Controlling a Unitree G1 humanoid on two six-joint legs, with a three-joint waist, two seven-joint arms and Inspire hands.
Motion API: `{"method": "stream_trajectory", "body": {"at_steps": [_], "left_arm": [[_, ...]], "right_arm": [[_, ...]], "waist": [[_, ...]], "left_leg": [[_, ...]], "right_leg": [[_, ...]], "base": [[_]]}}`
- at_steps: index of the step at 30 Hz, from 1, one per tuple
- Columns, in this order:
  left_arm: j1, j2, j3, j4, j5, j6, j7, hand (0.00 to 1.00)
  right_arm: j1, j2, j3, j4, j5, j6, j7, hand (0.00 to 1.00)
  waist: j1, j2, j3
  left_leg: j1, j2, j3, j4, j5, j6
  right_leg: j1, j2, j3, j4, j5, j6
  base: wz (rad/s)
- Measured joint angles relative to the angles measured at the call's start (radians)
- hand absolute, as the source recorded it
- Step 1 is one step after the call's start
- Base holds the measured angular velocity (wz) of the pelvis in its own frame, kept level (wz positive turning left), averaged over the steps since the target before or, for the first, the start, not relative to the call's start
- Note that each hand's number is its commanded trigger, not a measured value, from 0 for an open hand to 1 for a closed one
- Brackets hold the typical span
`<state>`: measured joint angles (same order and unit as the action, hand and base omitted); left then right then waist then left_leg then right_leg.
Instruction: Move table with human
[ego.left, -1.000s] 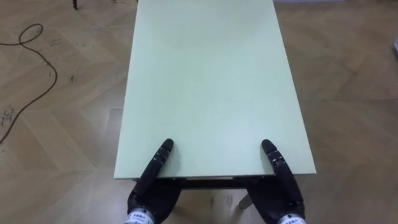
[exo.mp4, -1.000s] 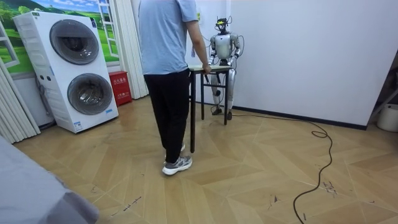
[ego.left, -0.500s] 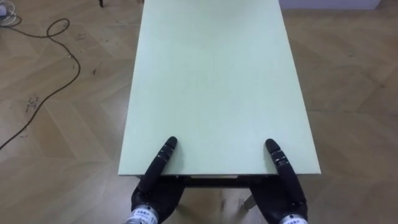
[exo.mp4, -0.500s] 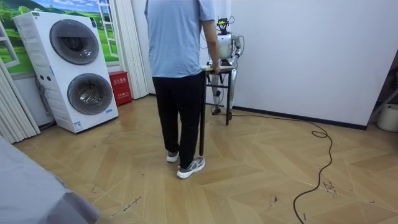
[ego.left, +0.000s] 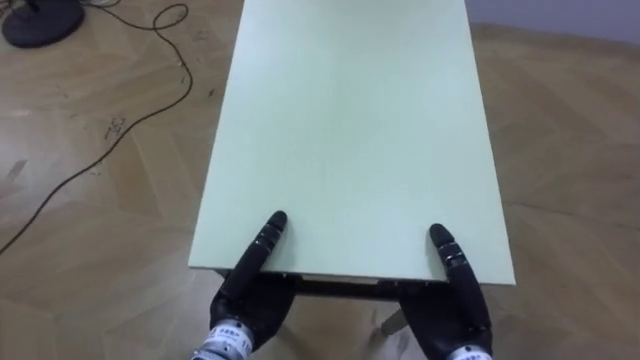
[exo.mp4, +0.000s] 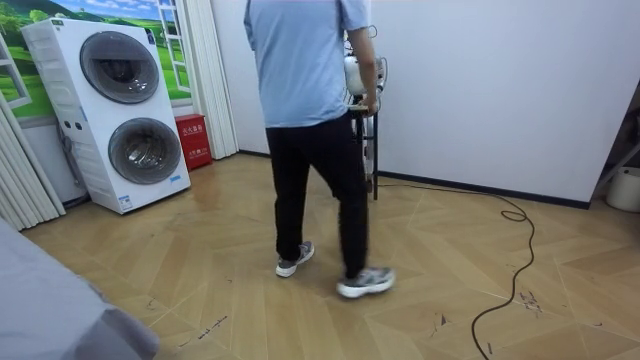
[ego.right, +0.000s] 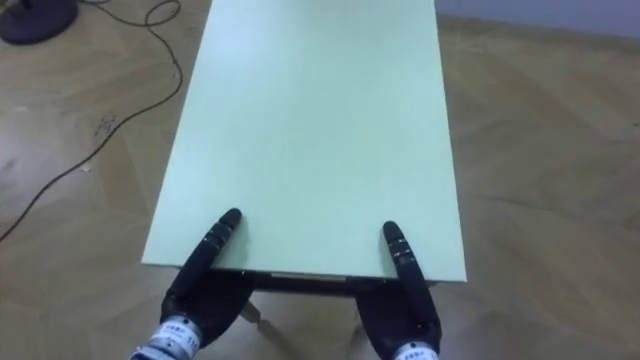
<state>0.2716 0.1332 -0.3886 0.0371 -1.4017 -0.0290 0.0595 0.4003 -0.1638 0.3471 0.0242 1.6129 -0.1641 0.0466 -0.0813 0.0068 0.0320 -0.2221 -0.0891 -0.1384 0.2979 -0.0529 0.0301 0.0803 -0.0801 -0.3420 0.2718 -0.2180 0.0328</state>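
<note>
Left eye view: the table (ego.left: 350, 130), a pale green rectangular top on dark framing, runs straight away from both hands, with its near short edge across them. The left hand (ego.left: 247, 305) lays its thumb straight on the top near the left corner. The right hand (ego.left: 452, 315) does the same near the right corner. The rest of each hand lies below the edge, so whether either one clamps the top cannot be told. A pale band at the left wrist carries print too small to read. On the wood floor, out to the left of the left hand, a dark cable (ego.left: 100, 165) curves towards a dark round base (ego.left: 40, 20) far ahead of that hand. Right eye view: the same arrangement, a thumb on the top near each near corner and the cable on the floor left of the left hand. Room view: a person (exo.mp4: 315, 130) in a blue shirt and dark trousers stands legs apart, back to the camera, with one hand (exo.mp4: 371, 101) at the table's end, and the robot stands beyond by a white wall. Two stacked washing machines (exo.mp4: 120, 110) stand at the room view's left, beside a red box (exo.mp4: 190, 140) whose label cannot be read.
</note>
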Motion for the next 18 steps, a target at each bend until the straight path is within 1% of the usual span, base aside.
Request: {"method": "stream_trajectory", "body": {"at_steps": [1,2,3,4,5,6,7,8,9,10,11,12,13,14,17,18], "left_arm": [[-0.002,0.003,-0.008,0.0,0.001,-0.001,0.002,1.0],[-0.013,0.015,-0.017,0.001,0.004,-0.004,0.002,1.0],[-0.039,0.004,-0.016,0.013,0.005,-0.003,0.0,1.0],[-0.043,-0.008,-0.014,0.015,0.01,-0.001,0.002,1.0],[-0.032,-0.022,-0.001,0.021,0.017,0.003,-0.004,1.0],[-0.025,-0.022,0.003,0.02,0.015,0.005,-0.012,1.0],[-0.025,-0.022,0.004,0.02,0.006,0.014,-0.013,1.0],[-0.027,-0.023,0.008,0.022,-0.001,0.017,-0.013,1.0],[-0.028,-0.027,0.011,0.022,-0.002,0.02,-0.013,1.0],[-0.03,-0.028,0.012,0.023,-0.002,0.021,-0.013,1.0],[-0.03,-0.03,0.013,0.024,-0.002,0.022,-0.012,1.0],[-0.03,-0.029,0.013,0.026,-0.001,0.022,-0.012,1.0],[-0.03,-0.03,0.013,0.026,0.0,0.022,-0.012,1.0],[-0.031,-0.03,0.014,0.026,-0.001,0.016,-0.012,1.0],[-0.031,-0.035,0.013,0.026,0.004,0.008,-0.012,1.0],[-0.031,-0.035,0.014,0.026,0.013,0.008,-0.012,1.0]], "right_arm": [[0.008,0.002,-0.002,0.0,-0.001,-0.004,0.003,1.0],[0.021,0.015,-0.007,0.0,-0.003,-0.011,0.018,1.0],[0.018,0.008,-0.016,-0.012,-0.004,-0.017,0.025,1.0],[0.008,0.005,-0.026,-0.013,-0.004,-0.017,0.026,1.0],[-0.005,-0.01,-0.028,-0.013,-0.004,-0.009,0.018,1.0],[-0.009,-0.013,-0.027,-0.013,-0.007,-0.008,0.016,1.0],[-0.012,-0.013,-0.028,-0.013,-0.011,-0.01,0.01,1.0],[-0.015,-0.013,-0.029,-0.014,-0.013,-0.009,0.01,1.0],[-0.02,-0.013,-0.03,-0.014,-0.013,-0.007,0.006,1.0],[-0.02,-0.013,-0.031,-0.014,-0.013,-0.004,0.004,1.0],[-0.022,-0.014,-0.039,-0.014,-0.015,0.009,-0.001,1.0],[-0.024,-0.015,-0.04,-0.014,-0.017,0.013,-0.005,1.0],[-0.024,-0.015,-0.04,-0.014,-0.017,0.013,-0.005,1.0],[-0.028,-0.015,-0.038,-0.014,-0.017,0.014,-0.005,1.0],[-0.029,-0.013,-0.043,-0.014,-0.017,0.019,-0.005,1.0],[-0.029,-0.012,-0.046,-0.014,-0.017,0.025,-0.005,1.0]], "waist": [[-0.002,0.002,0.0006],[-0.011,-0.004,-0.002],[-0.029,-0.006,0.0],[-0.032,0.003,0.0028],[-0.023,0.012,0.001],[-0.02,0.013,0.0005],[-0.021,0.019,-0.001],[-0.028,0.026,0.0004],[-0.033,0.031,0.0015],[-0.036,0.032,0.0015],[-0.04,0.03,0.0019],[-0.034,0.031,0.0015],[-0.026,0.033,0.0011],[-0.014,0.033,0.0009],[0.0,0.035,-0.0003],[0.004,0.034,-0.0002]], "left_leg": [[0.001,0.001,-0.03,-0.009,0.01,-0.006],[-0.001,-0.013,-0.09,-0.054,0.049,-0.027],[-0.009,-0.031,-0.103,-0.119,0.103,-0.044],[-0.018,-0.015,-0.048,-0.113,0.096,-0.038],[-0.016,0.042,0.15,-0.021,0.011,-0.027],[-0.009,0.07,0.226,0.028,-0.031,-0.03],[0.005,0.12,0.326,0.1,-0.091,-0.037],[0.026,0.159,0.368,0.119,-0.127,-0.05],[0.048,0.18,0.381,0.099,-0.151,-0.06],[0.061,0.184,0.383,0.081,-0.153,-0.058],[0.075,0.181,0.389,0.048,-0.149,-0.053],[0.077,0.178,0.398,0.032,-0.13,-0.038],[0.078,0.175,0.398,0.028,-0.128,-0.035],[0.077,0.166,0.393,0.022,-0.125,-0.03],[0.08,0.147,0.385,0.005,-0.117,-0.018],[0.08,0.146,0.384,0.005,-0.117,-0.018]], "right_leg": [[-0.011,0.015,0.043,-0.001,-0.003,-0.028],[-0.024,0.076,0.183,-0.091,0.001,-0.087],[-0.058,0.083,0.216,-0.138,0.029,-0.115],[-0.072,0.069,0.183,-0.128,0.026,-0.118],[-0.077,0.063,0.133,-0.116,0.027,-0.118],[-0.075,0.062,0.106,-0.117,0.027,-0.119],[-0.075,0.065,0.031,-0.117,0.027,-0.12],[-0.078,0.073,-0.042,-0.114,0.028,-0.121],[-0.081,0.081,-0.081,-0.103,0.028,-0.121],[-0.081,0.083,-0.089,-0.099,0.028,-0.121],[-0.079,0.076,-0.098,-0.091,0.028,-0.121],[-0.079,0.069,-0.095,-0.079,0.026,-0.118],[-0.081,0.066,-0.09,-0.075,0.025,-0.116],[-0.087,0.059,-0.07,-0.064,0.02,-0.107],[-0.095,0.044,-0.064,-0.043,0.018,-0.104],[-0.096,0.041,-0.064,-0.036,0.017,-0.101]], "base": [[0.96],[1.17],[1.2],[0.63],[0.11],[0.18],[0.61],[0.87],[0.75],[0.65],[0.5],[0.37],[0.15],[0.14],[0.18],[0.16]]}}
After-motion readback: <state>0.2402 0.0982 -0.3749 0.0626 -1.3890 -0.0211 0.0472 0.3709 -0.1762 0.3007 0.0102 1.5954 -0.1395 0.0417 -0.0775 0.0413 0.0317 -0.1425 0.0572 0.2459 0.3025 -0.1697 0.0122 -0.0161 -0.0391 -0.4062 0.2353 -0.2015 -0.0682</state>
